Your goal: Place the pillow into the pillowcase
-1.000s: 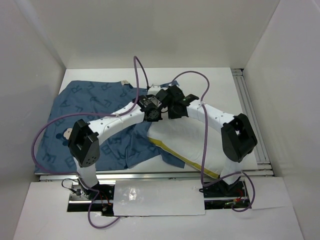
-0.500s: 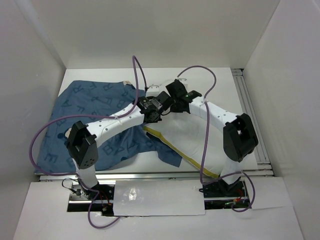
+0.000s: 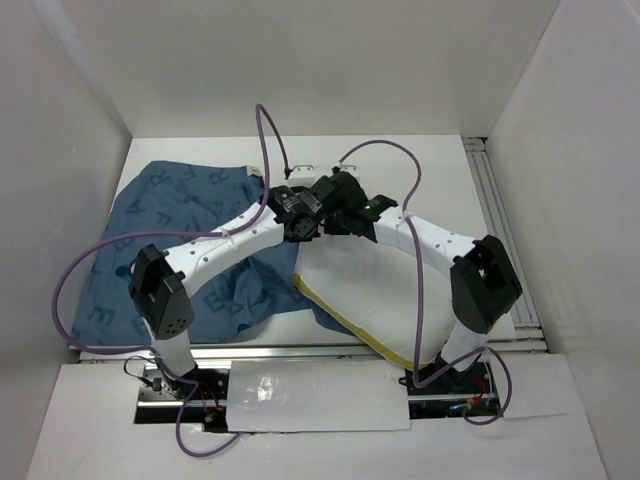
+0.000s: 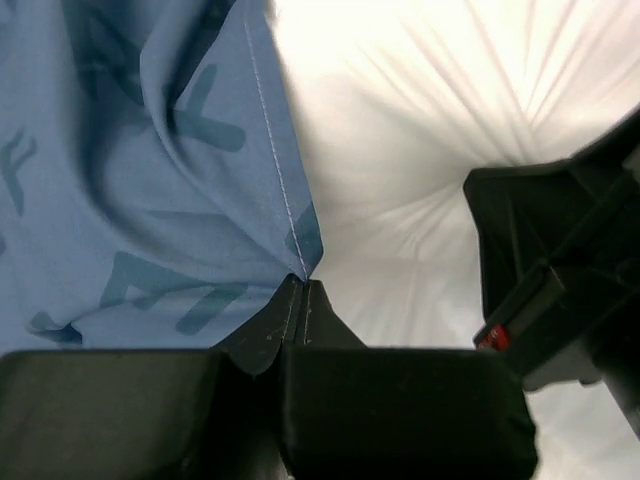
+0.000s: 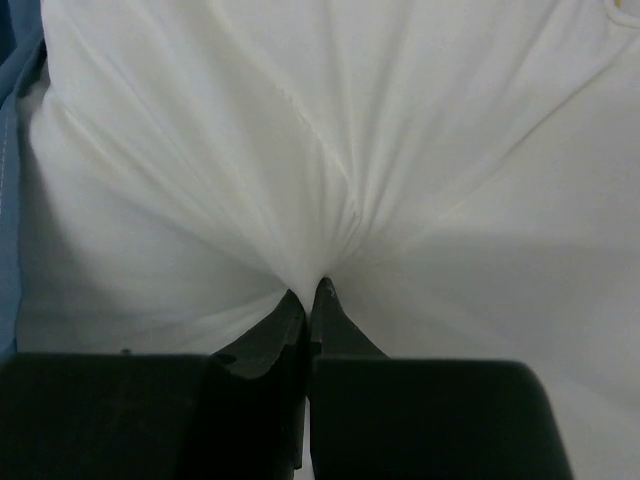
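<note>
The blue pillowcase (image 3: 180, 205) lies spread over the left half of the table. The white pillow (image 3: 375, 285), with a yellow band (image 3: 345, 322) along its near-left edge, lies right of it, and its left side overlaps the cloth. My left gripper (image 3: 300, 225) is shut on the stitched hem of the pillowcase (image 4: 200, 180), with the pillow (image 4: 420, 150) right beside it. My right gripper (image 3: 335, 208) is shut on a pinched fold of the pillow (image 5: 330, 150). Both grippers meet at the pillow's far-left corner, almost touching.
White walls enclose the table on the left, far and right sides. A metal rail (image 3: 497, 215) runs along the right edge of the table. Purple cables (image 3: 265, 140) arch over both arms. The right gripper's black body (image 4: 560, 270) crowds the left wrist view.
Both grippers kept their holds. The right gripper swung toward the far side, then came back beside the left one. The pillow slid slightly left and now bulges more.
</note>
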`<state>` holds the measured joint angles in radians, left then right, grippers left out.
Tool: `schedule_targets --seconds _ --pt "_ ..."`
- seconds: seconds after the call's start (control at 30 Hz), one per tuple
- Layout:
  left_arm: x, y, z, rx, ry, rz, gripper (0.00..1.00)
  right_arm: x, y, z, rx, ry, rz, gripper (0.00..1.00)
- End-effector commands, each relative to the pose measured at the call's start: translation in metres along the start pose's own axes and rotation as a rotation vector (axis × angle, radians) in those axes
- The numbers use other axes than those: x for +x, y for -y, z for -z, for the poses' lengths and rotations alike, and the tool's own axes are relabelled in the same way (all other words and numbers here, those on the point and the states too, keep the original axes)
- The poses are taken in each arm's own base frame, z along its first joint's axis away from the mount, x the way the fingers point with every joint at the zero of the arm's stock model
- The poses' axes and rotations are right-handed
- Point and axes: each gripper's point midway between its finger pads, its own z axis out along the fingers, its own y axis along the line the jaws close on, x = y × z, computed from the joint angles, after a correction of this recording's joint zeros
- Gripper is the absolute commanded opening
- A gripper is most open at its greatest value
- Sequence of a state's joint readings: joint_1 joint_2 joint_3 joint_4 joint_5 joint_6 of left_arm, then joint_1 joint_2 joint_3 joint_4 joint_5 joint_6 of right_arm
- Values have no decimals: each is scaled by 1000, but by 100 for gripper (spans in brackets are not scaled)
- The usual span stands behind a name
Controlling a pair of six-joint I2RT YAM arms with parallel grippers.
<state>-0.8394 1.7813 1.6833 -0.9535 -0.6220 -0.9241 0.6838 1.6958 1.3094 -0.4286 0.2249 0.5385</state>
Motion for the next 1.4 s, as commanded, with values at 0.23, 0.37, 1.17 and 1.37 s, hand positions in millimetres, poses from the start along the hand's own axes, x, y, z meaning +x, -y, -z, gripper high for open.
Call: schedule_targets --seconds 0.23,0.37,1.17,1.37 --pt "-3 -6 1 -11 25 107 0 59 -69 17 -323 -94 110 5" --pt "16 -16 0 -17 -24 94 0 83 -71 27 -461 -116 223 34" --pt "-40 -42 -93 122 -129 42 91 -95 2 0 -461 169 186 97" --pt "-38 -51 -118 109 -170 66 66 -76 -14 -20 -598 126 288 97"
